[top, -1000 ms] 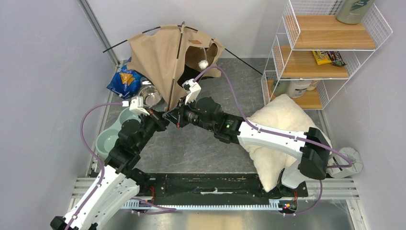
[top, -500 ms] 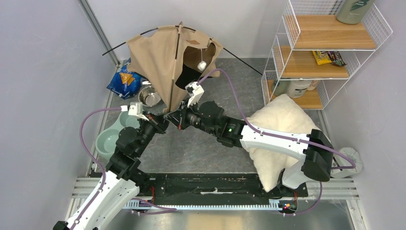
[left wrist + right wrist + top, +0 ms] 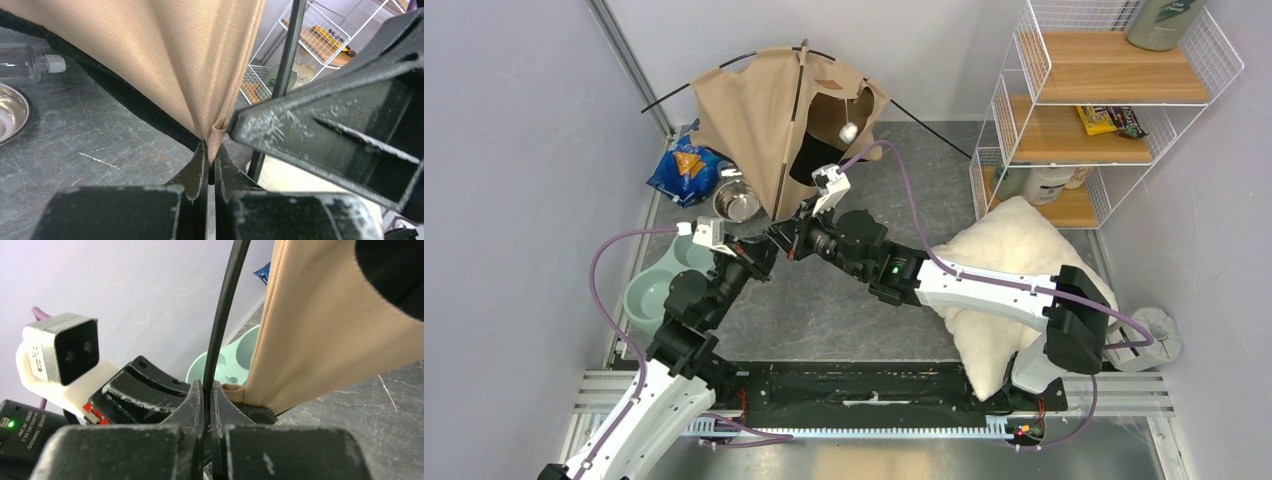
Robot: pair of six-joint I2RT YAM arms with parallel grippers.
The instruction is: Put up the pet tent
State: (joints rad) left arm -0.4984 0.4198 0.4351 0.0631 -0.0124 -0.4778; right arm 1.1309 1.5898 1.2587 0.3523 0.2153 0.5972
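A: Where does the pet tent stand?

B: At the far side of the grey surface, close to the back wall and left of the middle. Its tan canvas hangs from thin black poles, and the arched doorway faces to the right, with a small white ball hanging in it. The lower front corner of the canvas comes down to where both arms meet.

A: What does the left gripper do?

B: Its jaws are pressed together on the small tan corner of the canvas, as the left wrist view shows.

A: And the right gripper?

B: Its jaws are clamped on one black pole, which rises between the fingers, just beside the canvas edge. The two grippers are almost touching.

A: What is around them?

B: A steel bowl and a blue bag lie just beside the tent on the left, with a green double bowl nearer. The fluffy white pillow is well apart on the right, below the wire shelf
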